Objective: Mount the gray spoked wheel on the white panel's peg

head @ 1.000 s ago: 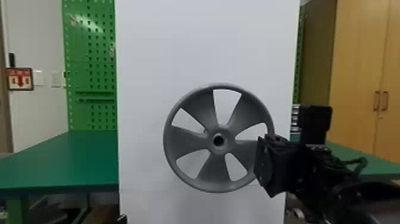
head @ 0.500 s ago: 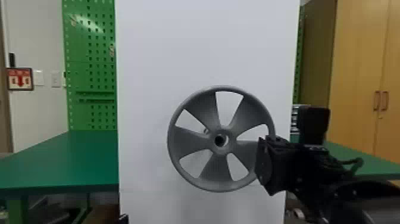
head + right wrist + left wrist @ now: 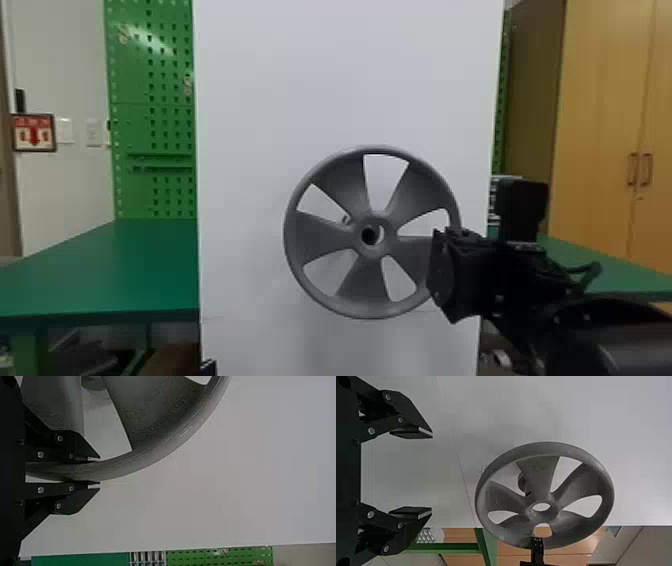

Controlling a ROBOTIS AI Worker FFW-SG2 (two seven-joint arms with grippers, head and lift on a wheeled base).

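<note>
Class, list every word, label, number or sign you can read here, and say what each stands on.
Framed sign on the wall at the robot's left: a red downward arrow; its lettering is too small to read.
Gray spoked wheel: no readable text.
White panel: no readable text.

The right claw point(image 3: 442, 272) has its two flat fingers drawn together to a narrow gap. Just right of that claw sits the black wrist point(image 3: 520, 275), with the forearm point(image 3: 620, 335) lower and farther right. Well left of and below it, the left claw point(image 3: 208, 369) holds its fingers wide apart.
</note>
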